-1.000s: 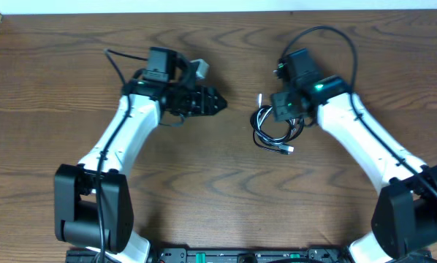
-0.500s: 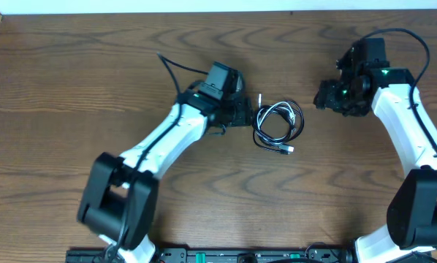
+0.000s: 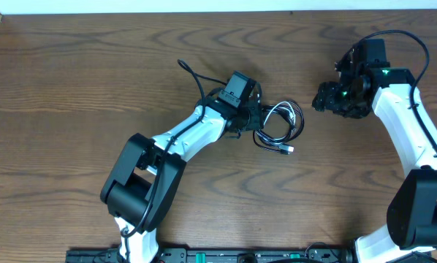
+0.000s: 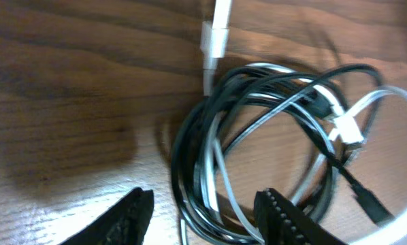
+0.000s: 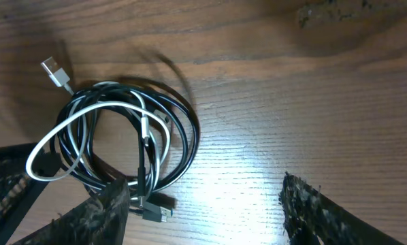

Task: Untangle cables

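The cables (image 3: 278, 124) lie as one tangled coil of black and white cords on the wooden table (image 3: 204, 183). My left gripper (image 3: 256, 117) sits at the coil's left edge. In the left wrist view its jaws (image 4: 207, 219) are open and straddle the coil's (image 4: 210, 116) near strands, without pinching them. A white plug (image 4: 214, 37) sticks out beyond the coil. My right gripper (image 3: 319, 100) hovers to the right of the coil, apart from it. In the right wrist view it (image 5: 207, 211) is open above bare wood, with the coil (image 5: 145, 133) and a USB plug (image 5: 159, 207) beside its left finger.
The thick black robot wires loop behind each arm, one at the left (image 3: 193, 77) and one at the right (image 3: 416, 44). The table's far edge (image 3: 204, 12) runs along the top. Bare wood lies in front of the coil.
My left arm has moved slightly right until its jaws reach the coil, and they have narrowed. My right gripper has pulled back from the coil to the right and opened slightly.
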### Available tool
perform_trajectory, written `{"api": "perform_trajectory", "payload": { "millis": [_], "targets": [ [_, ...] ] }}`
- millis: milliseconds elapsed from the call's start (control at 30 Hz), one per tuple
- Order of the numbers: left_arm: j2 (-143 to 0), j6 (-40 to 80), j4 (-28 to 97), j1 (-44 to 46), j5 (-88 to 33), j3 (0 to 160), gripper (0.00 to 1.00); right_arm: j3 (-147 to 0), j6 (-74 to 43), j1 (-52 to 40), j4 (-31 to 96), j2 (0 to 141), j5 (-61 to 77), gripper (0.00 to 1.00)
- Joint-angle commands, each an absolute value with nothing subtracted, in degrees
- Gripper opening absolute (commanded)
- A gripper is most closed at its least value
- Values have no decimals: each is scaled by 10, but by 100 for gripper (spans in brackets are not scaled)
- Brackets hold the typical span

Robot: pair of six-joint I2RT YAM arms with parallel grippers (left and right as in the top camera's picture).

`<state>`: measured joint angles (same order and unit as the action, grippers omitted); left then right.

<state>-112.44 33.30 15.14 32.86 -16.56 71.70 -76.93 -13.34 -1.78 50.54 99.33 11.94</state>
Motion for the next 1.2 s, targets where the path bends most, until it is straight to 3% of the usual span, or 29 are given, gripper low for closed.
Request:
{"api": "perform_trajectory", "payload": {
  "millis": [0, 433, 667, 833, 1167],
  "targets": [
    [-1159, 342, 153, 328, -149, 722, 48, -781, -125, -18, 508, 977, 124, 68],
    [-1187, 344, 145, 356, -126, 722, 43, -780, -117, -18, 510, 977, 124, 70],
    [-1208, 367, 178, 385, -3, 722, 22, -780, -103, -18, 515, 977, 123, 70],
    [-1208, 368, 176, 387, 5, 723, 8, -780, -102, -18, 519, 977, 121, 71],
    [-1073, 311, 201, 374, -36, 744, 7, -780, -82, -18, 489, 977, 194, 71]
  ]
}}
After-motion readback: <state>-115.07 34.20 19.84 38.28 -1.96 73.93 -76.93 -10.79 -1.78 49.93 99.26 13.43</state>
